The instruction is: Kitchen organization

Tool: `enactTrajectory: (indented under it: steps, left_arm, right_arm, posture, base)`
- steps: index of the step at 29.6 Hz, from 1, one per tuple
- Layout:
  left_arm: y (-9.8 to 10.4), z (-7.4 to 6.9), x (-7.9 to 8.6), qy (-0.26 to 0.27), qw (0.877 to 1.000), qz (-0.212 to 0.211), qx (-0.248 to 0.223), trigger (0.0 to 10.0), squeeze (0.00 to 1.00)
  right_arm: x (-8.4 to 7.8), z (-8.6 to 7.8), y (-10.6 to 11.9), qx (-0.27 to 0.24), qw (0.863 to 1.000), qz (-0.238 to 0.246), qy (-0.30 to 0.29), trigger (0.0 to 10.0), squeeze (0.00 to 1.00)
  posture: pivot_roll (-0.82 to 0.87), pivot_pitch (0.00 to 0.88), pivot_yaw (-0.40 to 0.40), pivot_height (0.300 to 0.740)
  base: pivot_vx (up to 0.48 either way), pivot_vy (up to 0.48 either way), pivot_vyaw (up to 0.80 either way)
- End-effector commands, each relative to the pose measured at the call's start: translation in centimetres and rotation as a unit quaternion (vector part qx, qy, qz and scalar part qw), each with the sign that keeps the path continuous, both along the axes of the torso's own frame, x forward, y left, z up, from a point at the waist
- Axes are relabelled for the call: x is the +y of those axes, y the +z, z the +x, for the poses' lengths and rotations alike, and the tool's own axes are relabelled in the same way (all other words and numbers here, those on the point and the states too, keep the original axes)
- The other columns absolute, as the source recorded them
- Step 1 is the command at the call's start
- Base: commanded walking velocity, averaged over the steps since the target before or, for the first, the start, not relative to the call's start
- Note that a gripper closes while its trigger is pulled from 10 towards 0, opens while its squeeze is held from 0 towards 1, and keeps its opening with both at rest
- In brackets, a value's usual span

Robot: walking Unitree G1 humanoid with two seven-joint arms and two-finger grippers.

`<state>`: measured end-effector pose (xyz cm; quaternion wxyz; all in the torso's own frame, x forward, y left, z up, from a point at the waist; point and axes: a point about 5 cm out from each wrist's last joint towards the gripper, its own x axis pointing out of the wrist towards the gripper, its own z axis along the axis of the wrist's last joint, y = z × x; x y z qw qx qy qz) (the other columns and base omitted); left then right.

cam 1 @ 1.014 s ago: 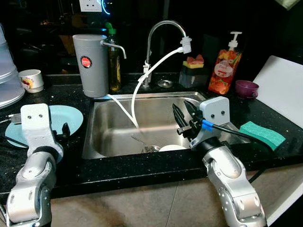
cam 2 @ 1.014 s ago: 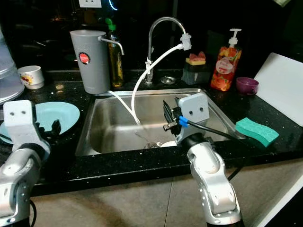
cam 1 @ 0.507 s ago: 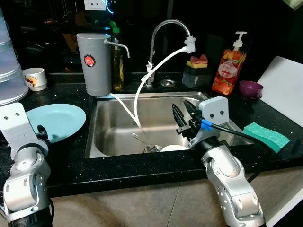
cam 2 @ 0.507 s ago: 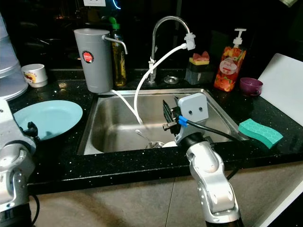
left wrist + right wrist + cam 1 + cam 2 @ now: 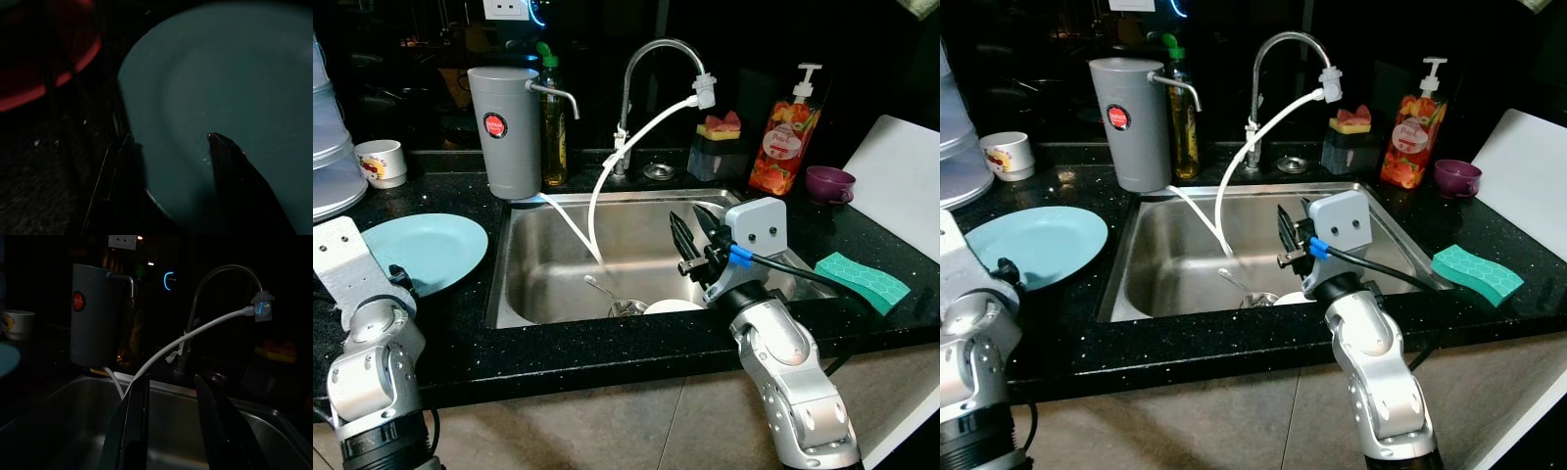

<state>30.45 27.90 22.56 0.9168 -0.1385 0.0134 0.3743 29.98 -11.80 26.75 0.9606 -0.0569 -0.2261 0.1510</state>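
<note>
One black counter with one steel sink set in the middle. In the sink basin, one white dish at the near edge and one spoon beside it. Behind the sink, one curved faucet with one white hose hanging from its tip down into the basin. At the left of the faucet, one grey water filter and one oil bottle just beside it. At the right of the faucet, one orange soap dispenser, one small purple bowl, and one dark holder with sponges. One green sponge flat on the counter right of the sink. One light blue plate flat on the counter left of the sink, with one white cup further back. Right gripper raised over the right part of the sink, two black fingers narrowly apart, holding nothing. Left gripper low at the near rim of the plate, fingers spread moderately, one over the plate and one at its edge, nothing grasped.
</note>
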Motion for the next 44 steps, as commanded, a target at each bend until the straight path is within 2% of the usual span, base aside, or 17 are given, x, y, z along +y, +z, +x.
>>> enactTrajectory:
  steps: [1, 7, 12, 16, 18, 21, 27, 30, 31, 32, 35, 36, 37, 39, 41, 43, 44]
  left_arm:
    - [-0.6, 0.0, 0.1, 0.006, 1.000, -0.010, 0.013, 8.3, 0.00]
    - [-0.5, 0.2, 0.3, 0.011, 1.000, -0.018, 0.010, 8.4, 0.00]
    - [-0.6, 0.5, 0.4, 0.013, 0.999, -0.034, 0.009, 7.9, 0.00]
    - [0.1, 0.9, 0.4, 0.016, 0.999, -0.038, -0.004, 8.0, 0.00]
    - [0.3, 0.9, 0.5, 0.019, 0.999, -0.030, -0.007, 8.1, 0.00]
    - [0.9, 0.7, 0.3, 0.019, 1.000, 0.005, -0.012, 8.2, 0.00]
    - [0.6, 0.4, 0.7, 0.036, 0.999, 0.008, -0.007, 7.8, 0.00]
    - [0.2, 0.4, 0.7, 0.037, 0.999, -0.004, -0.002, 4.9, 0.00]
    - [0.1, 0.5, 0.8, 0.038, 0.999, -0.007, 0.000, 4.9, 0.00]
    - [0.0, 0.5, 0.7, 0.038, 0.999, -0.011, 0.000, 3.9, 0.00]
    - [-0.2, 0.6, 0.8, 0.037, 0.999, -0.017, 0.001, 3.6, 0.00]
    - [-0.3, 0.7, 0.7, 0.033, 0.999, -0.026, -0.002, 2.5, 0.00]
    - [-0.3, 0.7, 0.7, 0.033, 0.999, -0.026, -0.002, 2.5, 0.00]
    - [-0.4, 0.8, 0.6, 0.027, 0.999, -0.033, -0.006, 2.7, 0.00]
    - [-0.4, 1.1, 0.0, 0.011, 0.997, -0.070, -0.028, 10.0, 0.00]
    - [-0.7, 1.2, -0.3, 0.005, 0.994, -0.104, -0.037, 10.0, 0.00]
    - [-0.7, 1.2, -0.3, 0.005, 0.994, -0.104, -0.037, 10.0, 0.00]
  right_arm:
    - [0.0, 0.1, 0.0, -0.003, 1.000, -0.003, -0.004, 10.0, 0.00]
    - [0.0, 0.1, 0.0, -0.004, 1.000, -0.004, -0.003, 10.0, 0.00]
    - [0.1, 0.2, 0.1, -0.005, 1.000, -0.003, -0.002, 10.0, 0.00]
    - [0.0, 0.1, 0.2, -0.008, 1.000, -0.003, -0.004, 10.0, 0.00]
    - [0.0, 0.1, 0.2, -0.008, 1.000, -0.003, -0.003, 10.0, 0.00]
    - [0.0, 0.1, 0.2, -0.008, 1.000, -0.003, -0.003, 10.0, 0.00]
    - [0.2, 0.2, 0.2, -0.008, 1.000, -0.003, 0.002, 10.0, 0.00]
    - [0.3, 0.2, 0.2, -0.008, 1.000, -0.004, 0.004, 10.0, 0.00]
    - [0.3, 0.2, 0.2, -0.008, 1.000, -0.004, 0.005, 10.0, 0.00]
    - [0.3, 0.2, 0.2, -0.008, 1.000, -0.004, 0.005, 10.0, 0.00]
    - [0.3, 0.2, 0.2, -0.009, 1.000, -0.004, 0.004, 10.0, 0.00]
    - [0.3, 0.2, 0.2, -0.009, 1.000, -0.004, 0.004, 10.0, 0.00]
    - [0.3, 0.2, 0.2, -0.009, 1.000, -0.004, 0.004, 10.0, 0.00]
    - [0.3, 0.2, 0.2, -0.009, 1.000, -0.004, 0.003, 10.0, 0.00]
    - [0.3, 0.2, 0.2, -0.009, 1.000, -0.004, 0.002, 10.0, 0.00]
    - [0.2, 0.2, 0.2, -0.009, 1.000, -0.004, 0.002, 10.0, 0.00]
    - [0.2, 0.2, 0.2, -0.009, 1.000, -0.004, 0.002, 10.0, 0.00]
  posture:
    - [0.05, 0.076, -0.048, 0.740]
    - [0.06, 0.073, -0.049, 0.740]
    - [0.05, 0.066, -0.046, 0.740]
    - [0.05, 0.066, -0.046, 0.740]
    - [0.05, 0.066, -0.046, 0.740]
    - [0.05, 0.060, -0.045, 0.740]
    - [0.05, 0.056, -0.050, 0.740]
    - [0.06, 0.055, -0.051, 0.740]
    - [0.06, 0.055, -0.051, 0.740]
    - [0.06, 0.055, -0.051, 0.740]
    - [0.06, 0.055, -0.051, 0.740]
    - [0.06, 0.055, -0.051, 0.740]
    - [0.06, 0.055, -0.051, 0.740]
    - [0.06, 0.055, -0.051, 0.740]
    - [0.05, 0.054, -0.048, 0.740]
    - [0.05, 0.054, -0.048, 0.740]
    - [0.05, 0.054, -0.048, 0.740]
  base:
    - [0.000, 0.000, 0.00]
    - [0.000, 0.000, 0.00]
    - [0.000, 0.000, 0.00]
    - [0.000, 0.000, 0.00]
    - [0.000, 0.000, 0.00]
    - [0.000, 0.000, 0.00]
    - [0.000, 0.000, 0.00]
    - [0.000, 0.000, 0.00]
    - [0.000, 0.000, 0.00]
    - [0.000, 0.000, 0.00]
    - [0.000, 0.000, 0.00]
    - [0.000, 0.000, 0.00]
    - [0.000, 0.000, 0.00]
    - [0.000, 0.000, 0.00]
    - [0.000, 0.000, 0.00]
    - [0.000, 0.000, 0.00]
    - [0.000, 0.000, 0.00]
